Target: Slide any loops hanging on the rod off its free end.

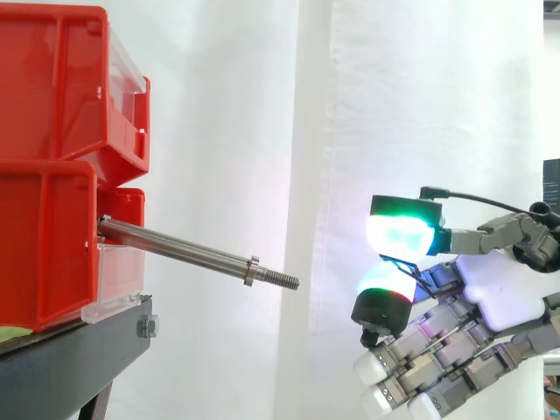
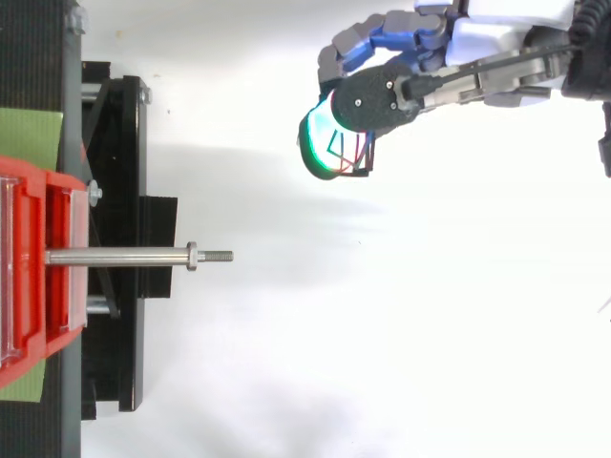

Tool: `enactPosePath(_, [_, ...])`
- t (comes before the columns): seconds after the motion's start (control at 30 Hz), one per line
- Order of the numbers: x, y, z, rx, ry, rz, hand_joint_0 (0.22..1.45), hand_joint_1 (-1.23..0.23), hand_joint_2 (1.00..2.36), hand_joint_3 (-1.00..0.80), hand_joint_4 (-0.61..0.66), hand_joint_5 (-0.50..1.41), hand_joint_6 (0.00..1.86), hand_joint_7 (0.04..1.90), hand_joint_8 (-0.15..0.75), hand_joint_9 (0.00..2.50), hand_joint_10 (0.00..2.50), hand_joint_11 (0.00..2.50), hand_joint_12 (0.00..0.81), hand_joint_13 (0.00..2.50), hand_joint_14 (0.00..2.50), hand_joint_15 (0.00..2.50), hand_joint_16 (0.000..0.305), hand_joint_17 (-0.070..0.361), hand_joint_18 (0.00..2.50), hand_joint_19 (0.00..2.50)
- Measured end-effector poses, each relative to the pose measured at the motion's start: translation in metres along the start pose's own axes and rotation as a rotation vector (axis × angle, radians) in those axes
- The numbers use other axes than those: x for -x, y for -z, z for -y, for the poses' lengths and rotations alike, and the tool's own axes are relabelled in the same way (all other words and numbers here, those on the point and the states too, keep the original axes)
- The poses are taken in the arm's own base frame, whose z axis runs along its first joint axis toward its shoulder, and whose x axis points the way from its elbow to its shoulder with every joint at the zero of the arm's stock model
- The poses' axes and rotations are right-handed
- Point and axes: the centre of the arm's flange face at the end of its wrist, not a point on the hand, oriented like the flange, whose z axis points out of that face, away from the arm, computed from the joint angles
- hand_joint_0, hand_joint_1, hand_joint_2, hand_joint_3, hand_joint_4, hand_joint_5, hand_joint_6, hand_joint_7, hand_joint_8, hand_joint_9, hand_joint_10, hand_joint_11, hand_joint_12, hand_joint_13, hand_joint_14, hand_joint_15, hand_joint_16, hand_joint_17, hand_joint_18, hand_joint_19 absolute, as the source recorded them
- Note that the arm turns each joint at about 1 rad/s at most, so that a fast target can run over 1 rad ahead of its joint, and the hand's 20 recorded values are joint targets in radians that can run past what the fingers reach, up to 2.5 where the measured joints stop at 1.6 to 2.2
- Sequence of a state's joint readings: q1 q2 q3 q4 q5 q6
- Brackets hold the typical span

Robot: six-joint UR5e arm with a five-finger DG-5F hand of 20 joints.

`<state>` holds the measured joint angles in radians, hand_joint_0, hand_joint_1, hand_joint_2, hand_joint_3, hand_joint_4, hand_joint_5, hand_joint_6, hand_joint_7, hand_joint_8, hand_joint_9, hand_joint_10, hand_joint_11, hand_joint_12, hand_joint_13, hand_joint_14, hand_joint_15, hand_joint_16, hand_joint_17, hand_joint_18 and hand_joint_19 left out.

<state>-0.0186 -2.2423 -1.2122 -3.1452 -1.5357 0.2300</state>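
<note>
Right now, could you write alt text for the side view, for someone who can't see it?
A metal rod sticks out of stacked red bins on the left, with nothing hanging on it. To its right, apart from it, the robot hand pinches a thin dark wire loop between glowing fingertips.

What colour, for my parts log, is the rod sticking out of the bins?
Plain silvery metal; the rod shows best in the side view.

Black stand bearing a green sheet and stacked red bins
</note>
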Motion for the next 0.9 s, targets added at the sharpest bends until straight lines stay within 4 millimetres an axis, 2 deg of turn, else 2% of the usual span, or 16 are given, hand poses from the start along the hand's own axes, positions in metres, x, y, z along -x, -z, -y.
enactPosePath(0.2, [-0.0003,0.0022,-0.0046,-0.018,0.000,0.005,0.65,-0.79,1.00,-0.50,0.13,-0.19,0.80,1.18,0.229,0.57,0.00,0.11,0.241,0.45,0.00,0.01,0.031,0.069,0.41,0.24])
enactPosePath(0.43, [0.0003,0.0030,-0.0046,-0.026,0.000,0.008,0.65,-0.82,1.00,-0.50,0.13,-0.19,0.80,1.15,0.223,0.57,0.00,0.11,0.247,0.47,0.00,0.01,0.032,0.071,0.45,0.24])
enactPosePath(0.9, [0.0013,0.0038,-0.0043,-0.032,0.000,0.011,0.50,-0.57,1.00,-0.50,0.15,-0.17,0.79,1.14,0.244,0.61,0.00,0.10,0.253,0.49,0.00,0.02,0.032,0.073,0.43,0.26])
